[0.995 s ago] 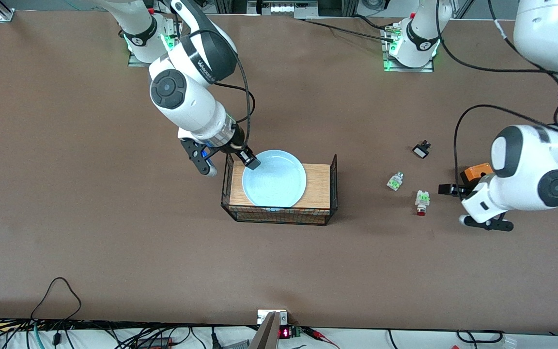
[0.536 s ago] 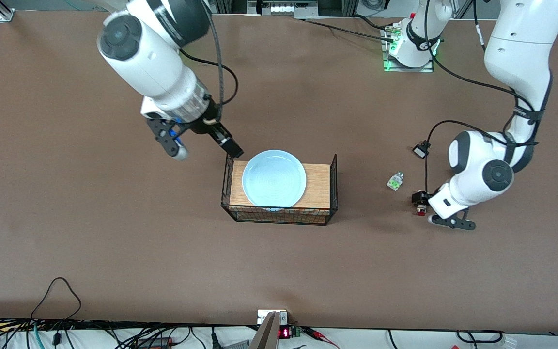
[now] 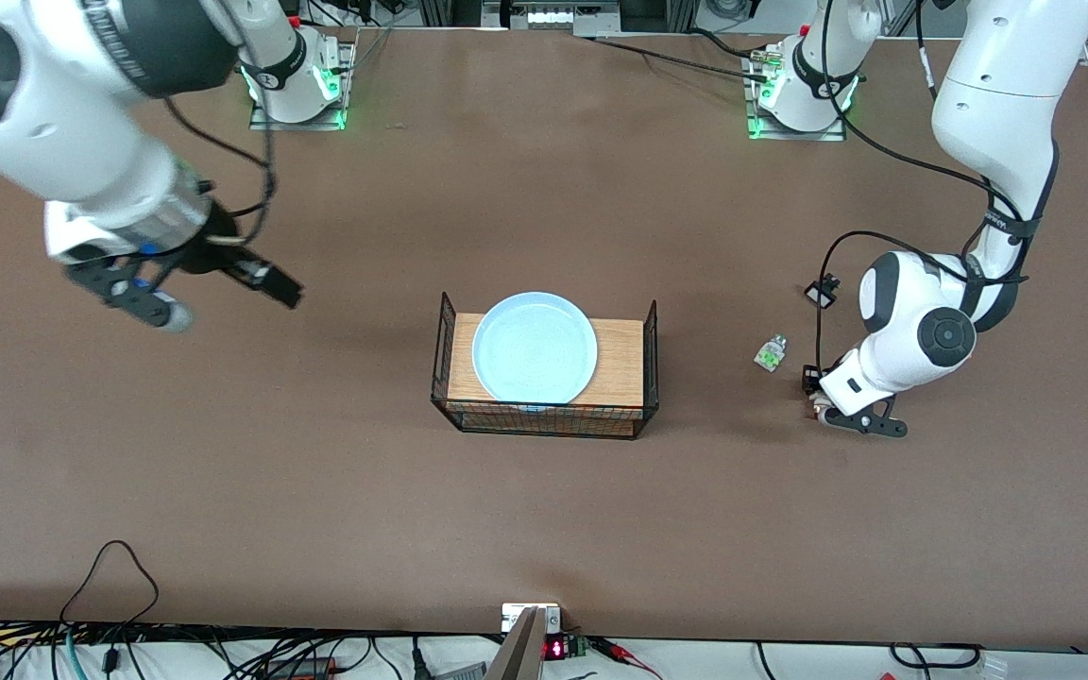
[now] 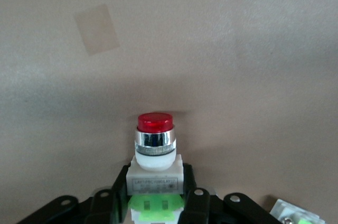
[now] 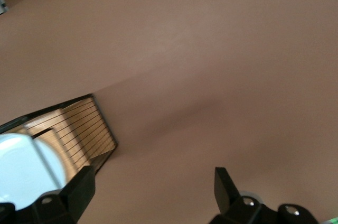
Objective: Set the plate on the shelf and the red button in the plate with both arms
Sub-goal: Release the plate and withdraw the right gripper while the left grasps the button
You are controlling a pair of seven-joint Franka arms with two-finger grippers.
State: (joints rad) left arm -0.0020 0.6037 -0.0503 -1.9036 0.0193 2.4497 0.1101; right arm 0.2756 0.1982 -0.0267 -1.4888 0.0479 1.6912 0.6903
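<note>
The pale blue plate (image 3: 535, 347) lies flat on the wooden tray (image 3: 621, 364) inside a black wire basket, and shows in the right wrist view (image 5: 21, 166). My right gripper (image 3: 275, 286) hangs open and empty over bare table toward the right arm's end; its wide-apart jaws show in the right wrist view (image 5: 153, 182). My left gripper (image 3: 813, 385) is down at the table toward the left arm's end. In the left wrist view the left gripper (image 4: 156, 184) has its fingers against both sides of the red button (image 4: 155, 152), red cap pointing away from the hand.
A white-green piece without a red end (image 3: 771, 352) lies on the table just beside the left gripper, on the basket's side. A small black part (image 3: 822, 292) lies farther from the front camera. The wire basket's end walls (image 3: 653, 354) rise above the tray.
My right gripper let go of the plate's rim, rose and swung away toward the right arm's end. My left gripper moved onto the red button and came down around it.
</note>
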